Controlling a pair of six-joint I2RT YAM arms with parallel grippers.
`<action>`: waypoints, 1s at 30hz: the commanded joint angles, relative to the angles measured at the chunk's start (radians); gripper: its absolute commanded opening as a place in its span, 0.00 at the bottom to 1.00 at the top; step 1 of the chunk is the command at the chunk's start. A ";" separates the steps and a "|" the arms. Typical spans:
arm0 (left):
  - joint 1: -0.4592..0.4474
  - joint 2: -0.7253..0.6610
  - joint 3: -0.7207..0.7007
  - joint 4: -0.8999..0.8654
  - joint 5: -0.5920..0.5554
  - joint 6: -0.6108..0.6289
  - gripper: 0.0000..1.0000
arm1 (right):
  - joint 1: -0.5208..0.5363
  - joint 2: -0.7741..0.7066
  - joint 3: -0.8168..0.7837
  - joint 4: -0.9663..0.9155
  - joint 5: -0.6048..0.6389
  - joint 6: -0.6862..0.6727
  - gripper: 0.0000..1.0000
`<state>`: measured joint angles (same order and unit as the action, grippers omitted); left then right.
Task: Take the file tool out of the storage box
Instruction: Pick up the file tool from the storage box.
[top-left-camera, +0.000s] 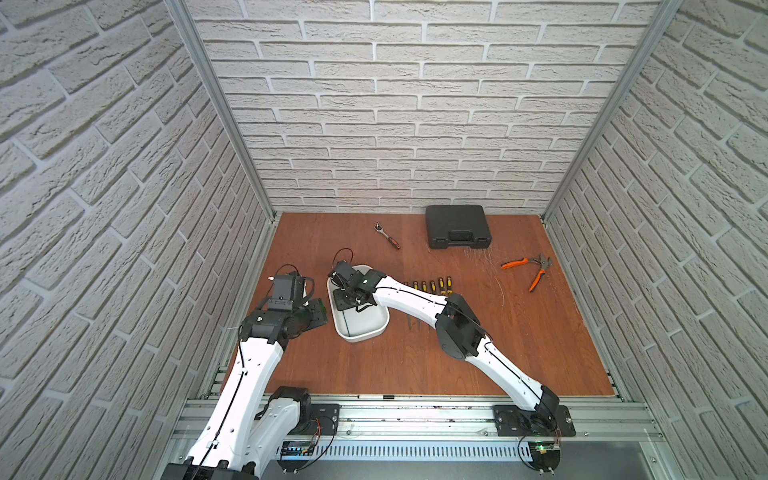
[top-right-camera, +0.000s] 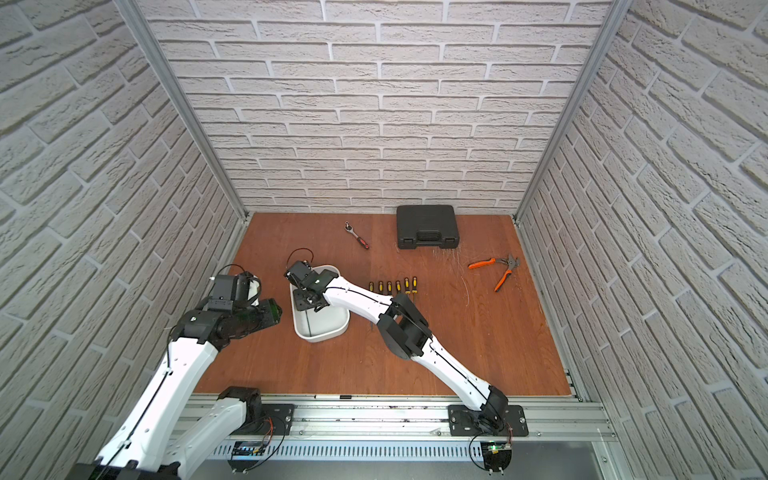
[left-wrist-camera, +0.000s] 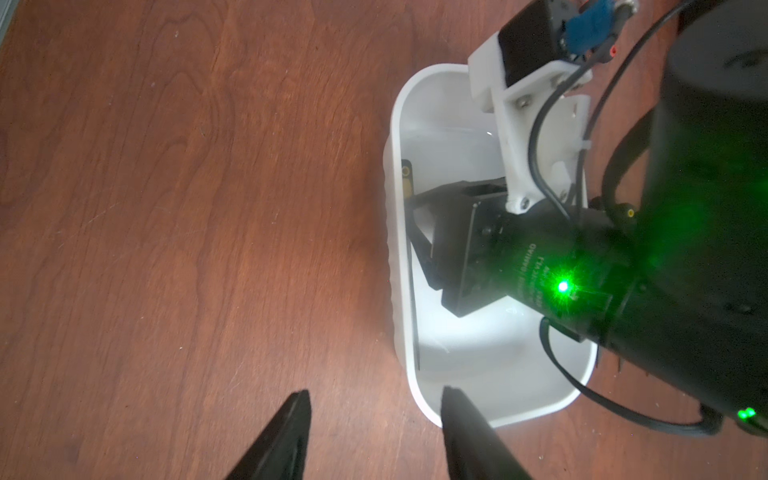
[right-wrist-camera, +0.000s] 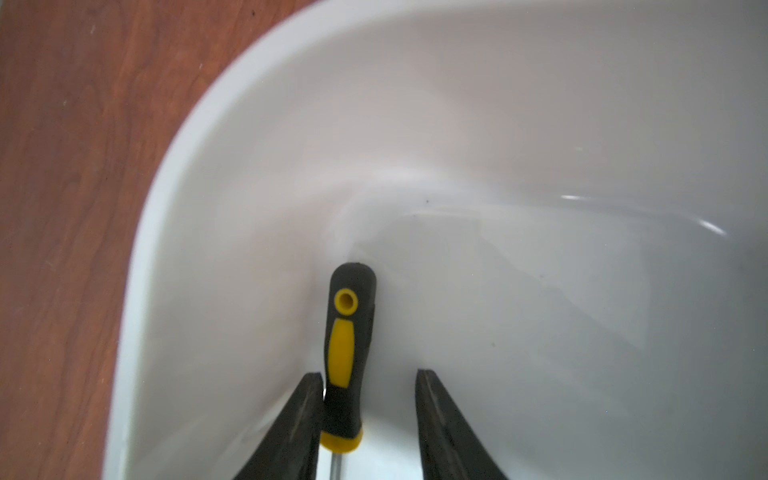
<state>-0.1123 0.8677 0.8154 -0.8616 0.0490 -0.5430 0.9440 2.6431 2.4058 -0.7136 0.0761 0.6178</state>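
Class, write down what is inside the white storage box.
One file tool with black-and-yellow handle lies along the storage box wall, inside the open right claw. The right arm hides part of the floor.

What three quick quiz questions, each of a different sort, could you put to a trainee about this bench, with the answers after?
1. True or false: the black tool case at the back stands open.
2. How does the right gripper stand to the white tub and the file?
A, outside the tub, shut on nothing.
B, inside the tub, jaws apart on either side of the file's handle.
C, high above the tub, lifting the file.
3. How many files can be seen in the tub?
Key: 1 false, its lid is shut. 2 B. 3 one.
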 joint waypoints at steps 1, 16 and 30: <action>0.006 -0.006 0.005 -0.001 -0.009 0.010 0.57 | 0.017 0.028 0.018 -0.054 0.064 -0.015 0.40; 0.005 -0.015 0.014 -0.012 -0.012 0.012 0.57 | 0.019 -0.061 -0.075 0.031 0.039 0.011 0.04; 0.002 -0.021 -0.013 0.030 -0.006 -0.027 0.57 | -0.055 -0.598 -0.678 0.558 -0.025 0.040 0.02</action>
<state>-0.1123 0.8551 0.8154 -0.8631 0.0479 -0.5533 0.9142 2.1761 1.7950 -0.3378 0.0517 0.6479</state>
